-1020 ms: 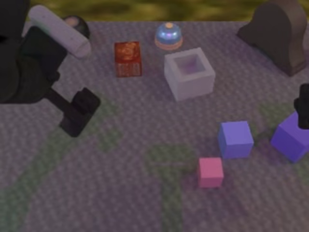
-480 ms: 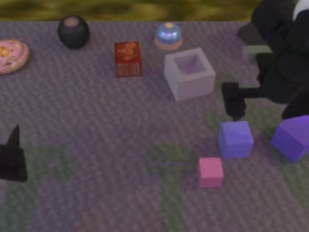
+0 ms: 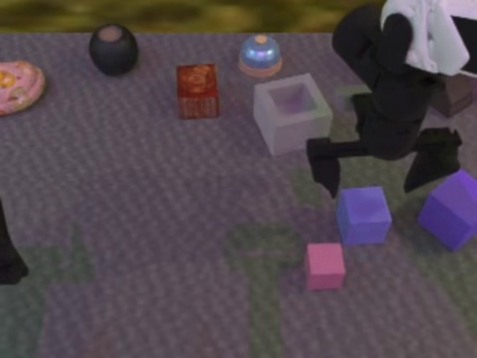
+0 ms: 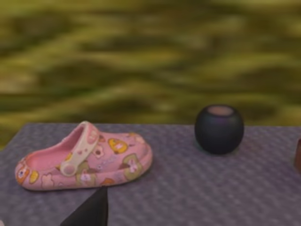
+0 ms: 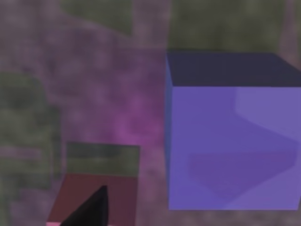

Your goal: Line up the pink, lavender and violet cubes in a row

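Note:
The lavender cube [image 3: 363, 215] sits right of centre, with the small pink cube [image 3: 325, 265] in front of it to the left. The larger violet cube [image 3: 451, 210] lies at the right edge. My right gripper [image 3: 374, 181] hangs open just behind the lavender cube, one finger off its left side and the other near the violet cube, holding nothing. In the right wrist view the lavender cube [image 5: 230, 146] fills most of the right half, and one fingertip [image 5: 91, 209] shows over the pink cube [image 5: 117, 190]. My left gripper [image 3: 7, 257] is parked open at the left edge.
At the back stand a patterned red-orange cube [image 3: 197, 91], a grey hollow box [image 3: 292, 112], a bell [image 3: 260, 56], a black round object [image 3: 113, 49] and a pink shoe [image 3: 19, 86]. The box is just left of the right arm.
My right arm has swung in from the right to just behind the lavender cube, and its fingers now stand wide apart. My left arm has drawn back to the left edge.

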Robot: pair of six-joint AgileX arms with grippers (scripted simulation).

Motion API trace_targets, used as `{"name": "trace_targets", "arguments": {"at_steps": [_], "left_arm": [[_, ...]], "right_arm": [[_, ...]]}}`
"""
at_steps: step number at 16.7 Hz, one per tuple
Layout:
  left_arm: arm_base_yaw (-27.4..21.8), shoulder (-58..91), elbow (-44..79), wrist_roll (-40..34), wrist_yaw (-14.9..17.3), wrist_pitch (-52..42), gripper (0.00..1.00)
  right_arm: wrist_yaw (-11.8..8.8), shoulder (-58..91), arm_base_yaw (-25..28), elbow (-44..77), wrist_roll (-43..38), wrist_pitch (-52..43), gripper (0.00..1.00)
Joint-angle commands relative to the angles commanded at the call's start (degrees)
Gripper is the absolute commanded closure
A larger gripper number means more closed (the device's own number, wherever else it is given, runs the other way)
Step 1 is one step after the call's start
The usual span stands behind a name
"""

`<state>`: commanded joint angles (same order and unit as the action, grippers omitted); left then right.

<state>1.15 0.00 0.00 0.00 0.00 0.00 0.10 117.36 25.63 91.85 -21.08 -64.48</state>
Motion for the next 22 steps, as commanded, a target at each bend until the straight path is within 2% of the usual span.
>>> {"name": "trace_targets", "arguments": {"at_steps": [6,14,19,22], "left_arm": [[0.0,0.0,0.0,0.0,0.0,0.0,0.00],[0.0,0.0,0.0,0.0,0.0,0.0,0.00],[0.0,0.0,0.0,0.0,0.0,0.0,0.00],[0.0,0.0,0.0,0.0,0.0,0.0,0.00]], "right_arm": [[0.0,0.5,-0.2,-0.6,0.1,0.9,0.00],[0.1,6.6,0.1,-10.2,-0.2,17.0,0.00],[0.1,7.0,0.1,-10.8,-0.2,17.8,0.00],[0.1,7.0,0.1,-10.8,-0.2,17.8,0.23]]}}
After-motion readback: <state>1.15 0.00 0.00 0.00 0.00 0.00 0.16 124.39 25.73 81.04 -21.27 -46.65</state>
